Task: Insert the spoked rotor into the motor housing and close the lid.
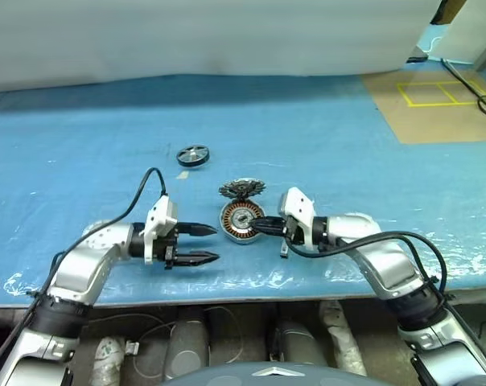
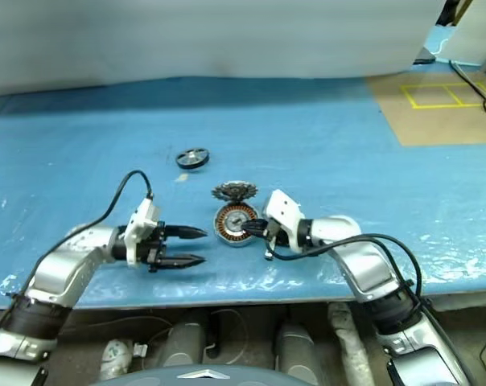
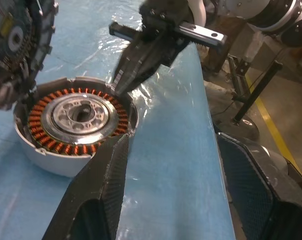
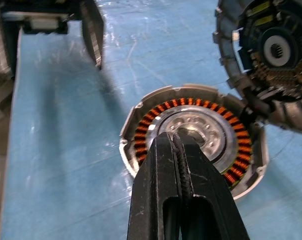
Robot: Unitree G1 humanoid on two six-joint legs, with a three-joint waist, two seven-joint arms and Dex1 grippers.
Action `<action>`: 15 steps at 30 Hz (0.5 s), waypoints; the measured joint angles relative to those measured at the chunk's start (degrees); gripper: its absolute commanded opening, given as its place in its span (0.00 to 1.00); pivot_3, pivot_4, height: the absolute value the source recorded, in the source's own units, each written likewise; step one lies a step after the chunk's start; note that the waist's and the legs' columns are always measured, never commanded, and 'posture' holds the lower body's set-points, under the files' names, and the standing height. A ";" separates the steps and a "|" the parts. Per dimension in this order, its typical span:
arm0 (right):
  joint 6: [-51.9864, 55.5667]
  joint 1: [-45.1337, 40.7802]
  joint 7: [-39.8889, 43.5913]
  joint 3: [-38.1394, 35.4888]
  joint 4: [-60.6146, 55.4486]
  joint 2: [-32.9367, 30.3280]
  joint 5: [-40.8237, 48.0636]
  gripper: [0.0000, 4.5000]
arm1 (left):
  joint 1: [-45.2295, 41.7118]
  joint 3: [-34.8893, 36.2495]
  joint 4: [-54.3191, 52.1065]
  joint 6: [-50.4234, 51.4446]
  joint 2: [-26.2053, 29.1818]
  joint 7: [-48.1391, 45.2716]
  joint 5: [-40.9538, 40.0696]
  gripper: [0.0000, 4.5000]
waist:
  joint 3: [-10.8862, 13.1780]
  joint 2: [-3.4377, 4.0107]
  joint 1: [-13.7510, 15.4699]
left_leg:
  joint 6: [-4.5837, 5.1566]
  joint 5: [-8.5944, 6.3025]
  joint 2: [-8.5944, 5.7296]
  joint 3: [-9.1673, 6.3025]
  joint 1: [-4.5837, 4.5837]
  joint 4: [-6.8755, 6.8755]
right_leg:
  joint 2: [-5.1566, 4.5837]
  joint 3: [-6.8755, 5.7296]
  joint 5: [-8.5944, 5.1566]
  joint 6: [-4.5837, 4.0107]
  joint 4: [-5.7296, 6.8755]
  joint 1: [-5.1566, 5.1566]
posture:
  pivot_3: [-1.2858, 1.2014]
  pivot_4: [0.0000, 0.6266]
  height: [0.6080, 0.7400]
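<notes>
Two arms, one loose part. Spoked rotor (image 1: 193, 155): flat on the blue surface (image 1: 323, 137), upper left of centre in the head view, untouched, apart from the housing and up-left of it. Motor housing (image 1: 241, 219): centre frame, coils up, empty. Lid (image 1: 241, 190): tilted open on the housing's far edge, toothed. Right gripper (image 1: 261, 227): jaws clenched on nothing, tips over the housing. Left gripper (image 1: 204, 244): jaws released, empty, just left of the housing, pointing right. Judged: the left arm lies nearer the rotor, which sits above its jaws in frame; being round, it has no long axis to match.
</notes>
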 measured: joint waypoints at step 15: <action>-7.38 -8.08 4.04 2.99 15.23 5.08 -4.69 0.00 | -1.68 4.24 16.57 -20.37 -3.44 4.38 5.79 0.66 | -0.01 -0.01 -0.10 | 0.01 0.00 0.03 0.00 -0.03 0.22 | 0.00 -0.01 0.01 0.00 0.19 0.00 | 0.52 0.24 1.00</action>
